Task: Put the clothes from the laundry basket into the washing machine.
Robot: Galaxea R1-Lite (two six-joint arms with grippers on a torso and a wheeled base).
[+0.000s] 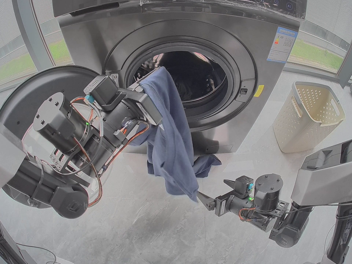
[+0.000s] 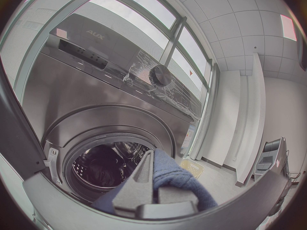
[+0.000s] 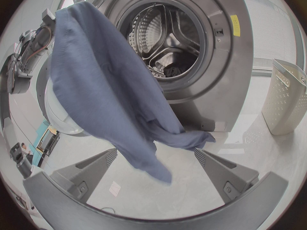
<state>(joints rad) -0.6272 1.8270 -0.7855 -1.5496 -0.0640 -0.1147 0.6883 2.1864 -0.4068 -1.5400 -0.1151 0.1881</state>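
Here the left gripper (image 1: 147, 83) is clamped tight on the top edge of a dark blue cloth garment (image 1: 172, 140), held up at the left rim of the round drum opening (image 1: 194, 77) of the grey metal front-loading washing machine (image 1: 234, 30). The garment hangs down in front of the machine. The right gripper (image 3: 156, 155) sits low, near the hanging hem, its jaws spread wide and holding nothing. A cream perforated plastic laundry basket (image 1: 311, 129) stands on the floor to the right of the machine. Dark clothing (image 3: 174, 70) lies inside the drum.
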